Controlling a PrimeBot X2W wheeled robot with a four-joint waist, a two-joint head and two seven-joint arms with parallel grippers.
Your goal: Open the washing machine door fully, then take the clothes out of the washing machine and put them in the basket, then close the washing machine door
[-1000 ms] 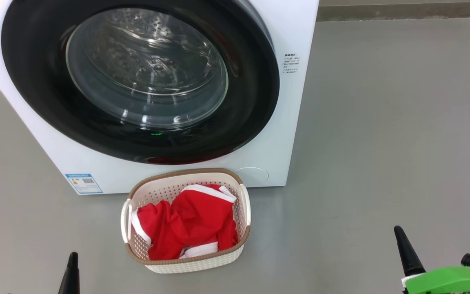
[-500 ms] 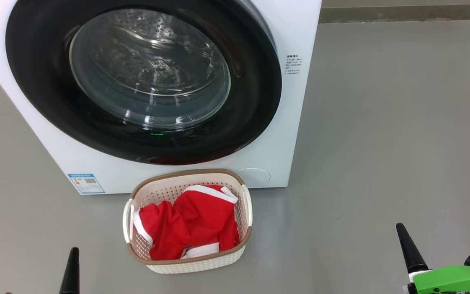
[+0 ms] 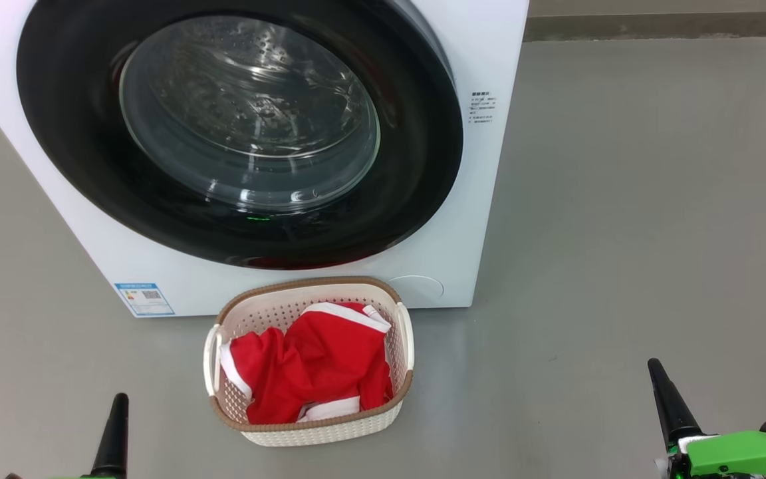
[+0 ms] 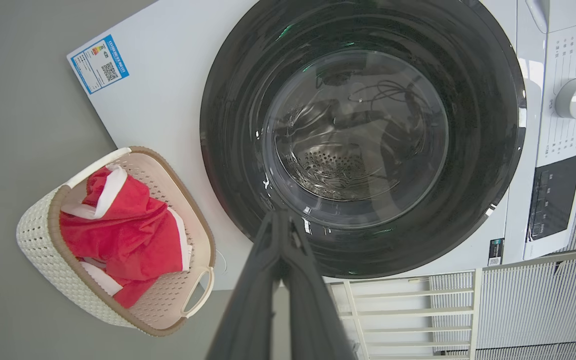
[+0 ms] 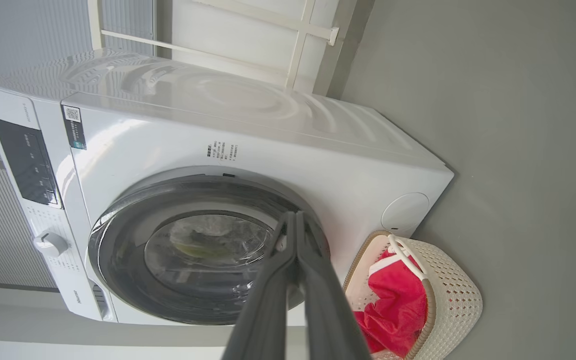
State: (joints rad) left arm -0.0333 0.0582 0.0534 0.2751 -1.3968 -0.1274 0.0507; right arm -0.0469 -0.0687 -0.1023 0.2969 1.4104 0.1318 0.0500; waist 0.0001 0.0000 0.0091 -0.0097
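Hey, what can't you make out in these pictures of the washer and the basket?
Whether anything remains inside: head view, reflections on the washing machine door blur it.
Basket floor: head view, covered by the red clothes.
Blue label sticker: head view, print too small.
Control panel: left wrist view, markings too small.

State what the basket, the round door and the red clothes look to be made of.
Cream-white perforated rectangular basket: matt moulded plastic, going by its even hole grid; the brown woven-look rim is probably plastic too.
Large round black-ringed washer door: glossy ring, plastic or glass, mirrors light; the clear bulging window seems glass.
Bright red clothes: soft matt fabric, creased and folded.
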